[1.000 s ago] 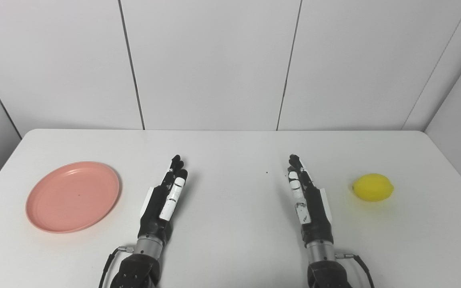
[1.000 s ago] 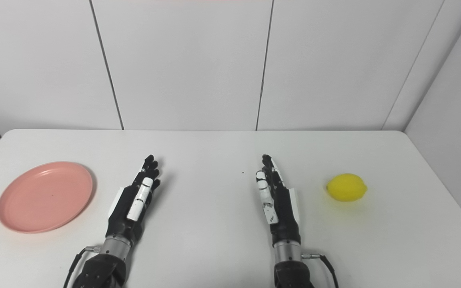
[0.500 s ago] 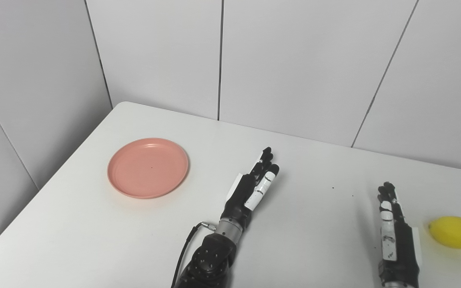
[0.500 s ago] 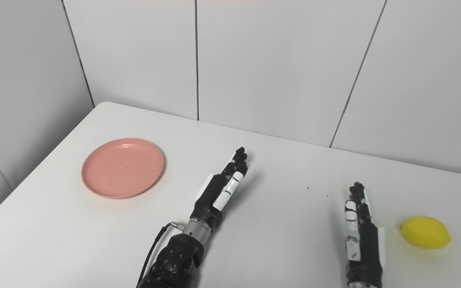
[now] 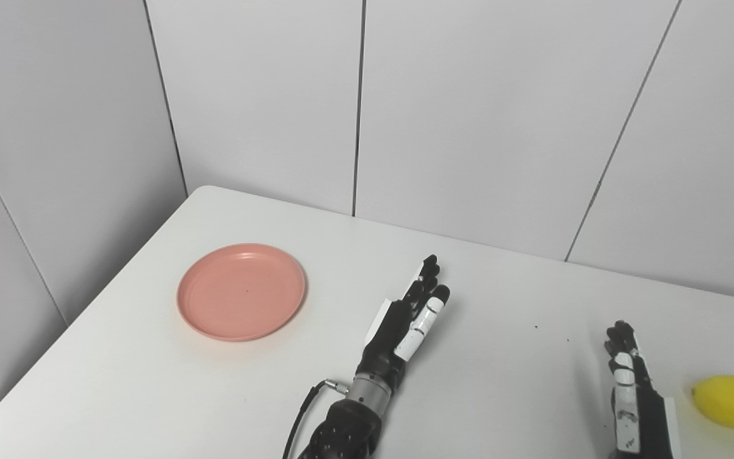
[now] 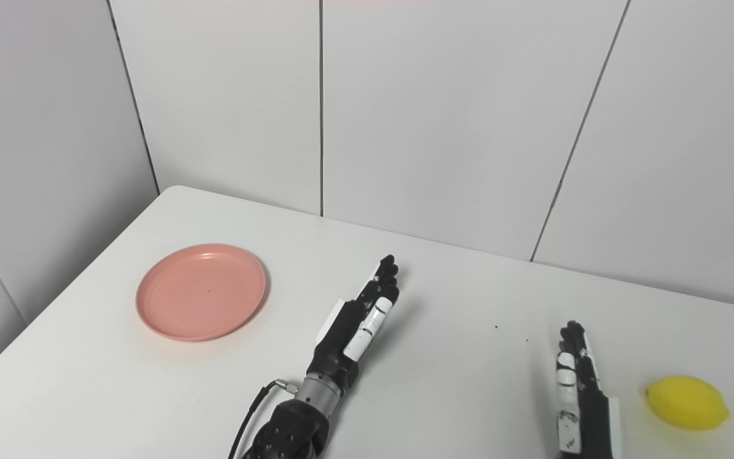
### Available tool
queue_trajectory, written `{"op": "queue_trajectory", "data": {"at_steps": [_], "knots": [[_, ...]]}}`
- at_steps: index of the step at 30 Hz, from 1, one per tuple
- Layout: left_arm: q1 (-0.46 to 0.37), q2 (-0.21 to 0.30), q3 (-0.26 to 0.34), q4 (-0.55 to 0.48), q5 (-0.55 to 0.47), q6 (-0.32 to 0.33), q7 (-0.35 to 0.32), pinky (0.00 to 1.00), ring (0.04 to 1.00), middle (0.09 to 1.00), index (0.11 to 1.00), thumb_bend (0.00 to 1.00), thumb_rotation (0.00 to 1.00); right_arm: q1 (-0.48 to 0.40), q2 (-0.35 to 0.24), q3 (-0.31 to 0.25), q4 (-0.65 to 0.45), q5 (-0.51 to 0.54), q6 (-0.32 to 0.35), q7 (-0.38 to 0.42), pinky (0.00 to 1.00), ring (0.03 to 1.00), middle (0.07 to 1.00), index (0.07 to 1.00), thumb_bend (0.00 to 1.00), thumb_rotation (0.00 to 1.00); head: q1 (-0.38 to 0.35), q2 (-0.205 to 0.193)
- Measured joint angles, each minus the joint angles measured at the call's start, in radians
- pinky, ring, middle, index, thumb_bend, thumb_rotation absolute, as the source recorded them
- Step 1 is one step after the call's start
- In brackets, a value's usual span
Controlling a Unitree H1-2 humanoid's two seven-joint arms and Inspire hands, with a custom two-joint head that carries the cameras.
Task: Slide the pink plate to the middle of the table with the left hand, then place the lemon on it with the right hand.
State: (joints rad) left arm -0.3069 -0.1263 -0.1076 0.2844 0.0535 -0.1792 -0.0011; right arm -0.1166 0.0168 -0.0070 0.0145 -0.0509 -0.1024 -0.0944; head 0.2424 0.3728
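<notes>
White panelled walls behind, white table [image 5: 227, 408] in front of me. Plate [image 5: 241, 291], pink, sits flat on the table's left side, near the left edge, nothing on it. Lemon [image 6: 687, 402], yellow, lies on the table at far right, low in both views.

My left hand [image 5: 407, 322] is over the table near the middle, to the right of the plate and well apart from it, fingers stretched straight toward the back wall, held close together, holding nothing. Cable [image 5: 303, 417] runs off its wrist.

My right hand [image 6: 578, 392] is low at the right, partly cut by the bottom edge, fingers also straight and pointing away, holding nothing. It's near the lemon, on its left, not touching it. A few dark specks [image 5: 536, 327] on the table between the hands.
</notes>
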Motion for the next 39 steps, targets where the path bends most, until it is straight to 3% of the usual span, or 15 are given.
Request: {"op": "queue_trajectory", "data": {"at_steps": [7, 10, 15, 18, 28, 33, 39], "knots": [[0.033, 0.041, 0.027, -0.071, -0.004, 0.016, -0.007, 1.0, 0.99, 0.958, 0.942, 0.61, 0.91, 0.0, 0.001, 0.007, -0.001, 0.001, 0.0, 0.007, 1.0, 0.972, 0.959, 0.961, 0.37, 1.0, -0.002, -0.014], [0.045, 0.06, 0.061, -0.122, -0.026, 0.049, -0.006, 0.96, 0.969, 0.954, 0.935, 0.61, 0.89, 0.0, 0.001, 0.008, -0.001, -0.002, 0.0, 0.008, 1.0, 0.975, 0.961, 0.961, 0.36, 1.0, -0.003, -0.015], [0.041, 0.098, 0.086, -0.205, -0.048, 0.086, -0.009, 0.95, 0.935, 0.924, 0.907, 0.67, 0.99, 0.001, 0.003, 0.014, -0.002, -0.002, 0.0, 0.012, 1.0, 0.975, 0.964, 0.958, 0.38, 1.0, -0.005, -0.02], [0.04, 0.127, 0.1, -0.23, -0.049, 0.109, -0.014, 0.94, 0.926, 0.915, 0.898, 0.65, 1.0, 0.001, 0.003, 0.014, -0.004, -0.005, 0.0, 0.012, 1.0, 0.975, 0.964, 0.957, 0.38, 1.0, -0.005, -0.02], [0.024, 0.188, 0.18, -0.27, -0.069, 0.113, -0.007, 0.88, 0.889, 0.892, 0.89, 0.64, 1.0, 0.001, -0.002, 0.013, -0.006, -0.02, 0.0, 0.013, 1.0, 0.967, 0.955, 0.946, 0.39, 1.0, 0.003, -0.02], [0.009, 0.213, 0.205, -0.273, -0.065, 0.125, 0.001, 0.94, 0.909, 0.898, 0.888, 0.65, 1.0, -0.002, -0.006, 0.008, -0.003, -0.042, 0.0, 0.004, 1.0, 0.951, 0.927, 0.931, 0.41, 1.0, 0.0, -0.022], [-0.011, 0.265, 0.272, -0.214, -0.049, 0.12, 0.028, 0.92, 0.909, 0.901, 0.891, 0.66, 1.0, -0.004, -0.02, -0.001, -0.003, -0.058, 0.0, -0.001, 1.0, 0.952, 0.92, 0.925, 0.43, 1.0, 0.009, -0.026]]}}
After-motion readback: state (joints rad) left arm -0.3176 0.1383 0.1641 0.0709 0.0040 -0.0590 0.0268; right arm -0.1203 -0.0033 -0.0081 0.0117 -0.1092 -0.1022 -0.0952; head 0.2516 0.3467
